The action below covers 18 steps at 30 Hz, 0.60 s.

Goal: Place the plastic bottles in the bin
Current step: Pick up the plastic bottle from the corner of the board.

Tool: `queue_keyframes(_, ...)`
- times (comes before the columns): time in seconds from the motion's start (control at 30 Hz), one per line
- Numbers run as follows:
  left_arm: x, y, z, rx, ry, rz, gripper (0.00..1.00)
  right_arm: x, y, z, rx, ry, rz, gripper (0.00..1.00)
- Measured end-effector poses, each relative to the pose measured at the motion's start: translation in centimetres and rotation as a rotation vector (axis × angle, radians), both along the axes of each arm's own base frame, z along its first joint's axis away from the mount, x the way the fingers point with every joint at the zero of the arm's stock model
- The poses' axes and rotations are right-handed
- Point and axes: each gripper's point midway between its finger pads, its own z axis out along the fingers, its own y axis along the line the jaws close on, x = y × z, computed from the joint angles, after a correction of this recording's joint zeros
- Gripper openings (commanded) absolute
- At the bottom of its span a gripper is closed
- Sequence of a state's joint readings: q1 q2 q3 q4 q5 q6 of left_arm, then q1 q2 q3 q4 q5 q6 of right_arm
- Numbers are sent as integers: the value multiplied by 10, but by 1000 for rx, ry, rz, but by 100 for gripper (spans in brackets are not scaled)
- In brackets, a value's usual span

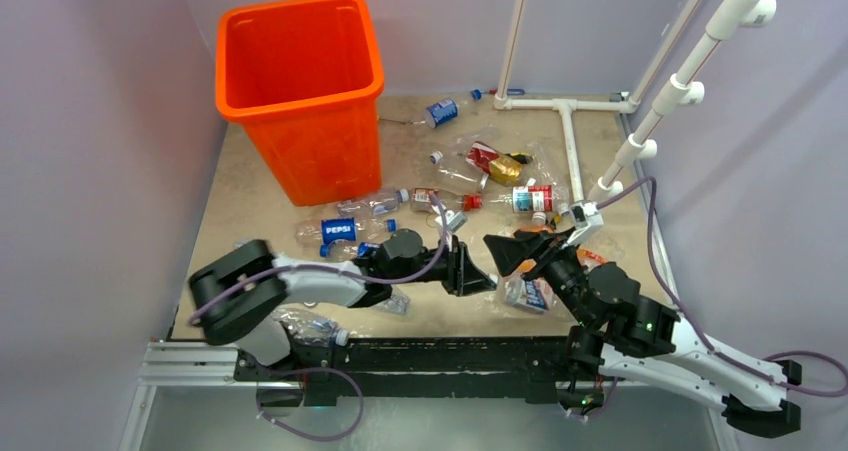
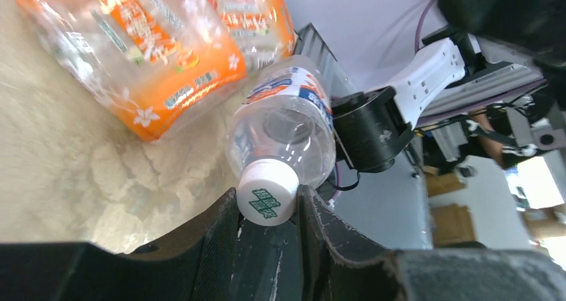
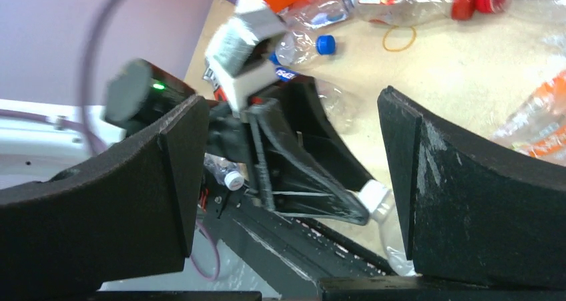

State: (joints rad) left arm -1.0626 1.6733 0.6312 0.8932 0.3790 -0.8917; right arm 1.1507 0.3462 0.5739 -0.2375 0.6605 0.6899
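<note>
Bottles (image 1: 530, 199) lie scattered over the table (image 1: 250, 211), most of them in a loose band between the orange bin (image 1: 320, 161) and the white pipe frame (image 1: 570, 131) at the far right. The bin stands upright in the far left corner, and its inside shows no bottle from above. A bottle with a blue Pepsi label (image 1: 340, 231) lies just in front of the bin.

Nearer the arms, a clear bottle with a blue and red label (image 2: 284, 134) is held on its side close to the table's front edge. The left gripper (image 1: 488, 277) reaches across to it from the left. Its fingers (image 2: 223, 241) are drawn in close on either side of the bottle's white cap (image 2: 267, 195), pinching it at the very tips. The bottle's body is clear of the table.

A larger bottle with an orange label (image 2: 153, 54), crumpled, lies just beyond it.

The right gripper (image 3: 294, 134) hovers just beside the left one, facing it, with its jaws spread wide and nothing between them.
</note>
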Motion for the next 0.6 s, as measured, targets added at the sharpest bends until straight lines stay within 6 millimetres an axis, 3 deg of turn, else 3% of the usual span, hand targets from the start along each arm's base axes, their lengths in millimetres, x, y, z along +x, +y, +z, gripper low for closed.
queue_keyframes(0.13,13,23,51,47,-154,90,0,-2,16,7,-69,-44,71,94)
queue_keyframes(0.3,30,54,103,130,-307,208,0,-8,33,35,-114,-145,168,97)
queue_keyframes(0.6,52,121,136,439,-477,351,0,-9,51,97,-192,-366,238,99)
